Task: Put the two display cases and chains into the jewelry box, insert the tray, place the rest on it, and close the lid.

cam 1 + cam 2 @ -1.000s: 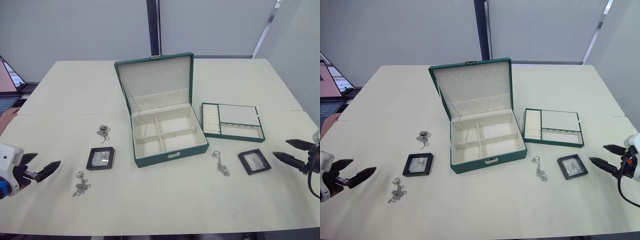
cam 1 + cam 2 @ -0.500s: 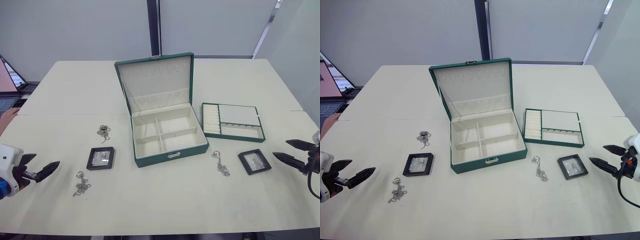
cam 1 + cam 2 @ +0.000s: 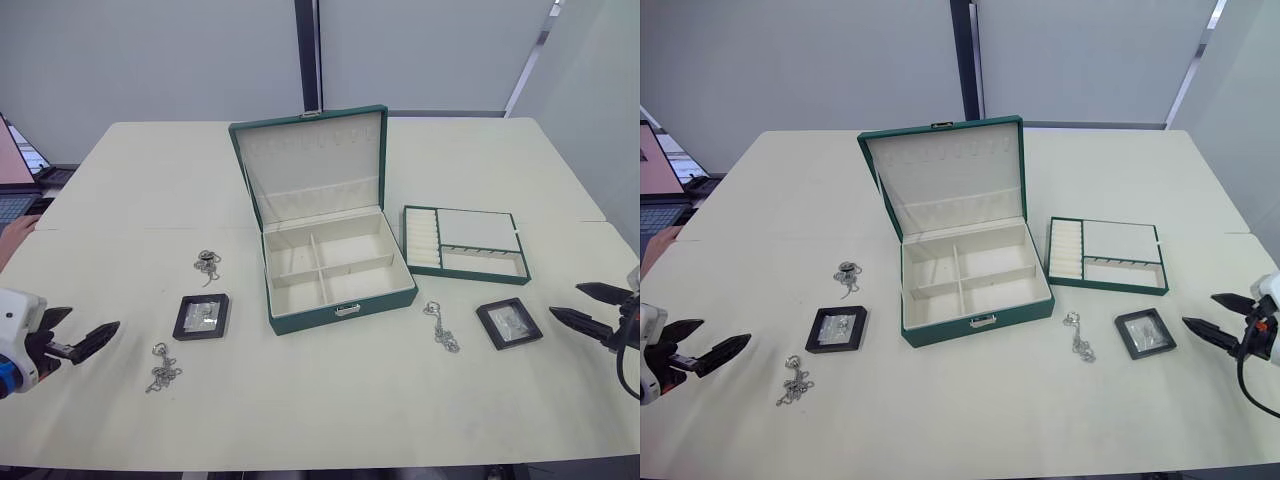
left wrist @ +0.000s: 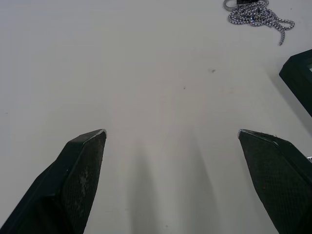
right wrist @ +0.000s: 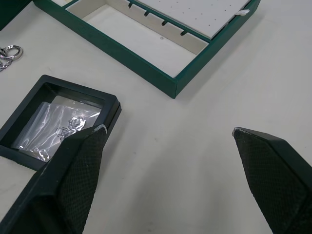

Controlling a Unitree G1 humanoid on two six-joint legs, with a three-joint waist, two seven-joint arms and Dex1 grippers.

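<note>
Both grippers are sitting wide open with nothing in them. Right gripper [image 3: 595, 305] is hovering low over the table [image 3: 330, 410] at the right edge, fingers spread and pointing inward at the right case [image 3: 509, 323], which is lying flat just beside it; in the right wrist view one finger [image 5: 68, 185] is overlapping that case's near corner [image 5: 58, 122], but I can't tell if it's actually touching. Just past that case the tray [image 3: 465, 244] is resting flat on the table, ring rolls along its left side, close to the box but not touching it. Between the right case and the box a chain [image 3: 440, 327] is lying loose. Left gripper [image 3: 75, 335] is hanging near the left edge, also spread wide, with bare table between its fingers. Nearest to it is another chain [image 3: 162, 367], then the left case [image 3: 202, 316] a bit further in, and a third chain [image 3: 207, 265] beyond that, all apart from each other. The box [image 3: 340, 275] is sitting in the middle with its lid [image 3: 312, 165] standing open, hooks showing on the cream lining, and all four compartments are looking empty. A person's hand [image 3: 12, 238] is poking in at the far left edge.
</note>
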